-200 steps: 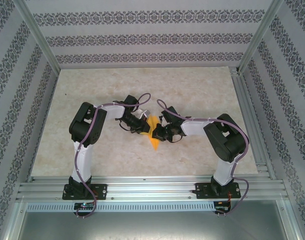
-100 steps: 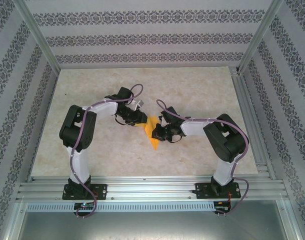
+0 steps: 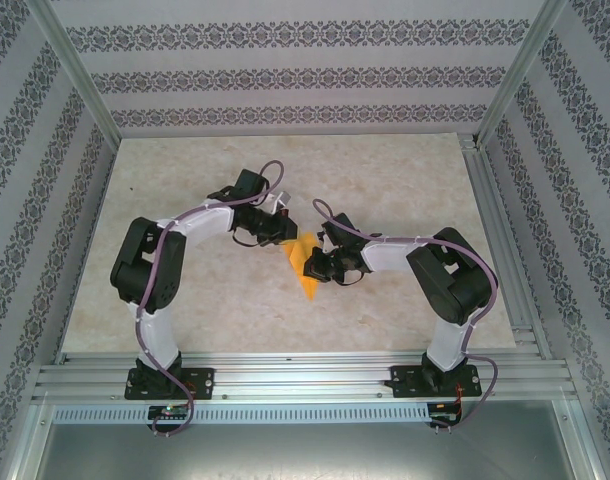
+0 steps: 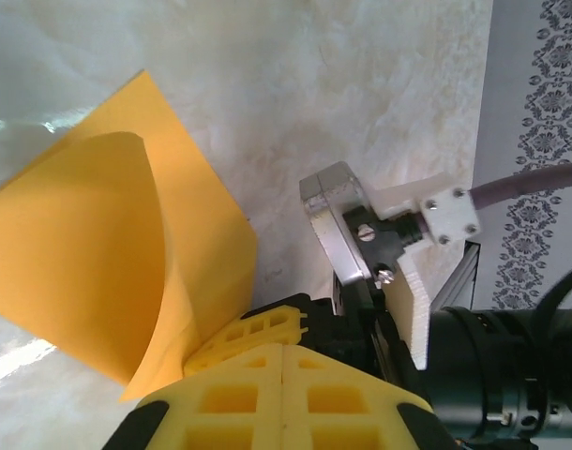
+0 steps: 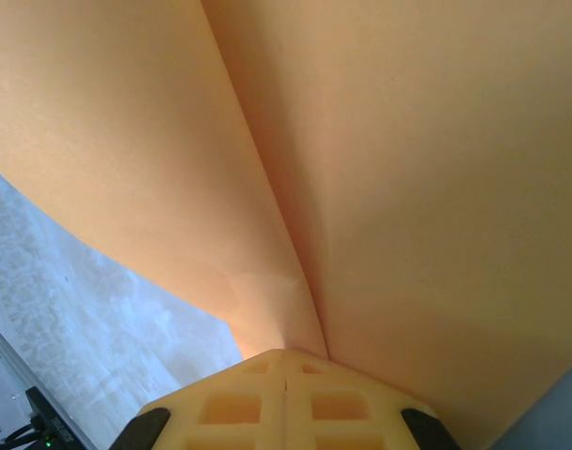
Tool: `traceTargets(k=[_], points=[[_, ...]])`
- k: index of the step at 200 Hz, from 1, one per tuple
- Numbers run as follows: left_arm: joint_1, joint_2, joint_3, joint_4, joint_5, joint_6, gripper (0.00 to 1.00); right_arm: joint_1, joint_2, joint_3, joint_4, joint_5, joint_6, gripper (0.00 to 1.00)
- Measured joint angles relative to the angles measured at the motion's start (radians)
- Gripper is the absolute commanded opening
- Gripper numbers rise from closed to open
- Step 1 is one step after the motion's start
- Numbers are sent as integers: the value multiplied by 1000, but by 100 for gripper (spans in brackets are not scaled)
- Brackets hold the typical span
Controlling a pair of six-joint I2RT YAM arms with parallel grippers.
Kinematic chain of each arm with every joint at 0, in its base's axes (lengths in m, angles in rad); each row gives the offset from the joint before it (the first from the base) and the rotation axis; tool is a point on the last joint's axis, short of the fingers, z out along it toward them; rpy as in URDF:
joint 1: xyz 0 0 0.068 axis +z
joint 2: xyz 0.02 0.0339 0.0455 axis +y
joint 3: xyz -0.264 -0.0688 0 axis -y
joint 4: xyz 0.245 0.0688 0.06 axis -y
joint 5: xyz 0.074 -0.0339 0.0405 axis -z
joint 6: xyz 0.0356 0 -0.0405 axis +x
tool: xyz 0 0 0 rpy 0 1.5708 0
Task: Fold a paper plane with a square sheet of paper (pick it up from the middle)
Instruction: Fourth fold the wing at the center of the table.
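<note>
Left arm's elbow has swung outward; left gripper (image 3: 286, 236) sits at the far corner of the square sheet of paper (image 3: 306, 275) mid-table, jaws together, hold unclear. Right gripper (image 3: 320, 266) pinches the crease. Draw the flap over slowly, edges aligned, right pinch steady

Paper (image 4: 98, 253): thin orange-yellow sheet, matt, smooth, soft curl, no sheen. Left gripper (image 4: 284, 347) fingers (image 4: 230, 403): yellow plastic, matt, moulded with square pockets. Right gripper (image 5: 284, 354): same yellow plastic. Bracket (image 4: 333, 220) on the other arm: bare brushed metal with shiny screws. White block (image 4: 436, 211) beside it: rough matt plastic. Table top (image 3: 405, 180): marble-look, smooth, glossy enough to throw glare. Arms (image 3: 160, 330): black and white plastic shells, semi-gloss. Cables (image 3: 175, 262): purple sheath, smooth. Frame rails (image 3: 285, 372): bare satin aluminium. Walls (image 3: 285, 75): matt patterned covering.
</note>
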Motion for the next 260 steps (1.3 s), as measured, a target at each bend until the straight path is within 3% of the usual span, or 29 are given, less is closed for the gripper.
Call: traceTargets(k=[115, 260], points=[[-31, 177, 2, 110, -3, -90, 5, 0, 1, 0, 0, 0, 0, 4], [-22, 275, 174, -66, -38, 59, 3, 15, -7, -49, 96, 21, 3, 0]])
